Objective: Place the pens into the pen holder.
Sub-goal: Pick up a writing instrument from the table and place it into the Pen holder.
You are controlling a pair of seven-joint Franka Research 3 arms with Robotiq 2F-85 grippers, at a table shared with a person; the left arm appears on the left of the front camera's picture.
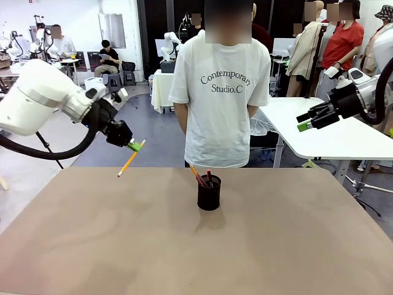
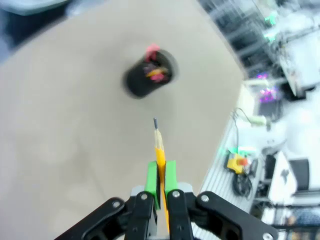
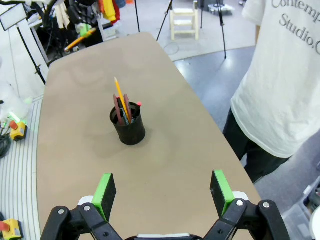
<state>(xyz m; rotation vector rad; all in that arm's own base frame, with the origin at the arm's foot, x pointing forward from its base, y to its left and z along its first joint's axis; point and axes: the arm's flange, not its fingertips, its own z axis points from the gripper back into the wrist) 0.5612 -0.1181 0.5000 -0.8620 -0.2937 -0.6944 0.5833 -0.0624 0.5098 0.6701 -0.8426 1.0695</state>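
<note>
My left gripper (image 1: 127, 143) hangs above the table's far left, shut on an orange-yellow pencil-like pen (image 1: 131, 158) that slants down with its tip off the surface. In the left wrist view the green pads (image 2: 152, 176) clamp this pen (image 2: 159, 145), tip pointing toward the pen holder (image 2: 149, 76). The black mesh pen holder (image 1: 209, 193) stands upright mid-table and holds an orange-yellow pen (image 3: 120, 98), a reddish-brown pen (image 3: 117, 111) and a dark red-topped pen (image 3: 137, 106). My right gripper (image 1: 304, 123) is open and empty, high beyond the table's right side; its view looks down on the pen holder (image 3: 129, 129).
A person in a white T-shirt (image 1: 221, 92) stands at the far edge behind the holder, hands out of sight. The brown table (image 1: 123, 246) is bare around the holder. A white table (image 1: 331, 132) stands at the back right.
</note>
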